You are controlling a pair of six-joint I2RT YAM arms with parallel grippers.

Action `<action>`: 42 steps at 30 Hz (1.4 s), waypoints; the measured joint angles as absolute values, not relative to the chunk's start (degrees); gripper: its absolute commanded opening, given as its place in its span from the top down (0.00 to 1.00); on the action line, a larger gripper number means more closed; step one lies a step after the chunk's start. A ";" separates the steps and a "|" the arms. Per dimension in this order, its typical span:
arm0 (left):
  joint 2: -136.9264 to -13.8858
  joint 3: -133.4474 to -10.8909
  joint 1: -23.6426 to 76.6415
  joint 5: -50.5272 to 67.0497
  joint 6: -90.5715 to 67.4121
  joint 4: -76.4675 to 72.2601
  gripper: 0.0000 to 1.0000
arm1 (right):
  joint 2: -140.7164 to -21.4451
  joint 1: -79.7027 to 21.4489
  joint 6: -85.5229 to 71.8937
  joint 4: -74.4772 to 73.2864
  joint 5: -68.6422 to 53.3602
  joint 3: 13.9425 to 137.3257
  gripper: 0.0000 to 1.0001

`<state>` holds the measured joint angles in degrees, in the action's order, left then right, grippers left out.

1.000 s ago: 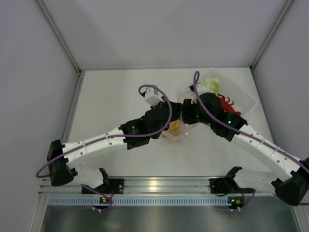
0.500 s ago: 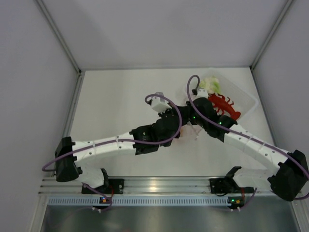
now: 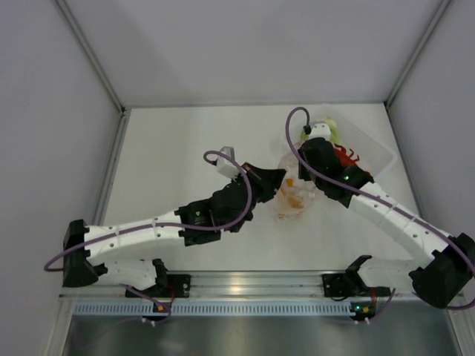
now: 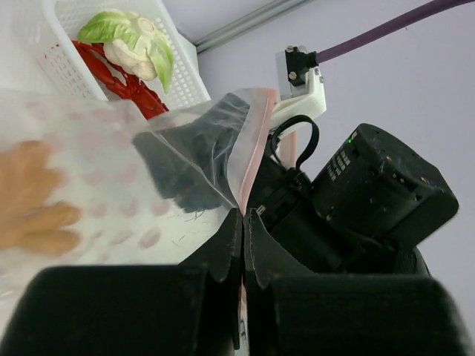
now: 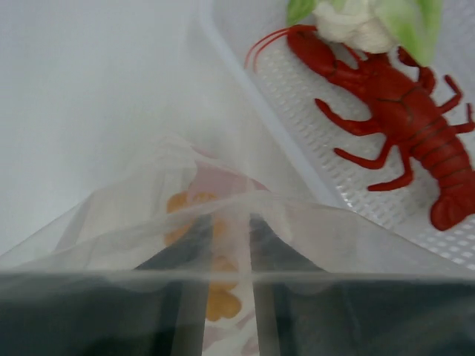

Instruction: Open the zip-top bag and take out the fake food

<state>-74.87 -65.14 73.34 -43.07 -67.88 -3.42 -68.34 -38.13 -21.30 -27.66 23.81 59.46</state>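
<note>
Half a second ago your 2 grippers were bunched together over the bag [image 3: 291, 196]. Now the left arm [image 3: 148, 226] has pulled back to the left. The bag shows between the grippers, with the orange piece [image 3: 294, 199] inside.

The table [image 3: 185, 141] stretches wide to the left of the bag. The tray [image 5: 245, 96] sits just right of it, by the right wall [image 3: 438, 111], holding the lobster [image 5: 401, 111] and the leafy piece [image 4: 133, 41].

The left gripper [image 4: 243, 219] pinches tight on the bag's pink strip [image 4: 249, 148]. The right gripper [image 5: 226, 222] sits behind bag plastic, so you cannot tell if it grips.
</note>
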 measured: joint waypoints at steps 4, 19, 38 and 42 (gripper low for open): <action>-67.24 -58.24 73.34 -43.57 -68.25 -4.34 1.00 | -68.34 -36.67 -14.57 -33.65 27.20 62.63 0.73; -49.89 -35.20 73.87 -44.45 -73.38 -4.80 1.00 | -78.48 -49.17 -10.22 -48.77 28.34 69.21 0.73; -59.92 -41.45 77.32 -44.91 -68.95 -1.61 1.00 | -67.77 -50.85 -20.91 -43.00 20.99 47.44 0.59; -62.50 -45.45 77.84 -45.93 -65.43 -1.48 1.00 | -69.69 -49.28 -22.74 -39.44 21.34 46.78 0.65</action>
<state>-62.50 -45.45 77.84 -45.93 -65.43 -1.48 -69.69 -49.28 -22.74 -39.44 21.34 46.78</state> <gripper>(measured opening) 0.019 0.376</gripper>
